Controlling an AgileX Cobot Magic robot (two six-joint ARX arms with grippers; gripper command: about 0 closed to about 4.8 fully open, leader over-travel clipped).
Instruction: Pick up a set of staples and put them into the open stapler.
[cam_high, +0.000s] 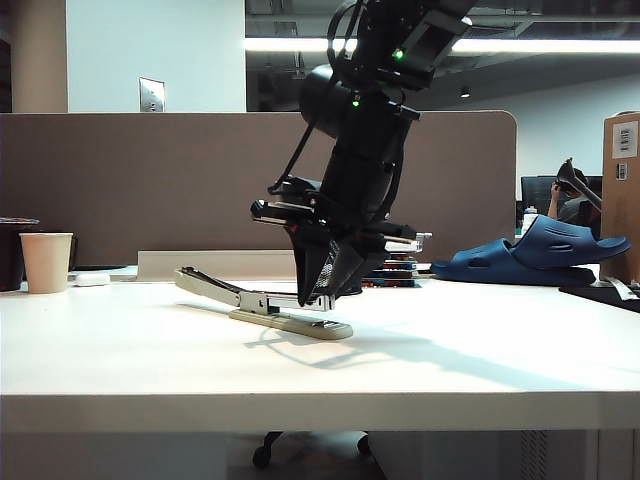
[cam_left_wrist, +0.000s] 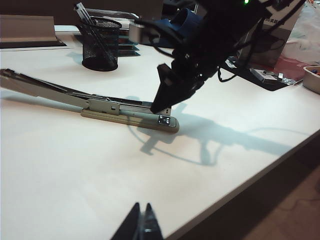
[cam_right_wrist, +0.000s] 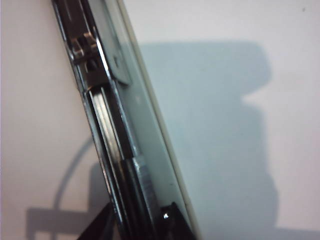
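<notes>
The stapler (cam_high: 270, 305) lies open on the white table, its pale top arm swung back flat and its cream base (cam_left_wrist: 162, 122) pointing the other way. My right gripper (cam_high: 318, 298) points down onto the silver magazine (cam_right_wrist: 100, 115) near the base's front end. In the right wrist view a small ridged grey bar, the set of staples (cam_right_wrist: 142, 185), sits between the fingertips of the right gripper (cam_right_wrist: 136, 227), lined up along the magazine channel. My left gripper (cam_left_wrist: 141, 220) hangs shut and empty over the near table edge, far from the stapler (cam_left_wrist: 120, 107).
A black mesh pen cup (cam_left_wrist: 100, 45) stands behind the stapler. A paper cup (cam_high: 46, 262) is at the far left, blue slippers (cam_high: 540, 255) at the back right. The table edge (cam_left_wrist: 250, 175) runs close to my left gripper.
</notes>
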